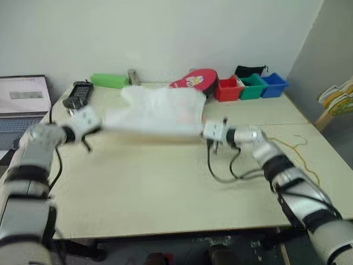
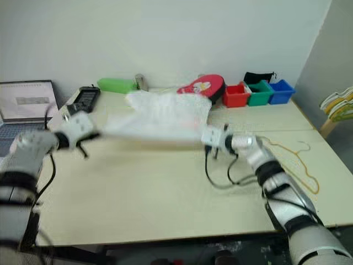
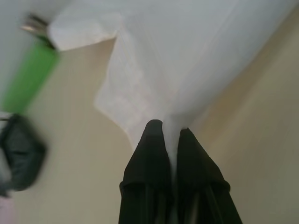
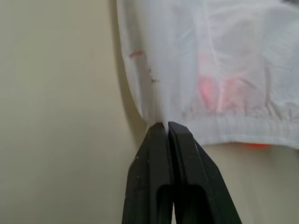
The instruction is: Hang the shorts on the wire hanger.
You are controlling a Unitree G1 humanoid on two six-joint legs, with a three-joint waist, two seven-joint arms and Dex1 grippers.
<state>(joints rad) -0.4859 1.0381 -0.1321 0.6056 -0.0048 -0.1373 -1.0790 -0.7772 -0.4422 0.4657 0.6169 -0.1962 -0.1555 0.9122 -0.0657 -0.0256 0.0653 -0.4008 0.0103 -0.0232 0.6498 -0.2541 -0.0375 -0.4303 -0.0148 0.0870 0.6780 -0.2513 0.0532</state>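
I count one pair of white shorts (image 1: 157, 113), one wire hanger (image 2: 300, 160) at the right of the frame, and three small bins at the upper right: one red (image 1: 228, 89), one green (image 1: 252, 86), one blue (image 1: 274, 84). I see one laptop (image 1: 22, 102) at the left edge and one green block (image 1: 108, 80).

Head eyes: we are looking down over the table (image 1: 165, 193).
Wrists: we are viewing the shorts (image 4: 210, 60) closely.

Red (image 1: 228, 89), green (image 1: 252, 87) and blue (image 1: 273, 85) bins stand in a row at the far edge of the surface (image 1: 165, 187). A green box (image 1: 109, 80) and a red paddle (image 1: 196, 79) lie nearby. A laptop (image 1: 22, 102) sits left.
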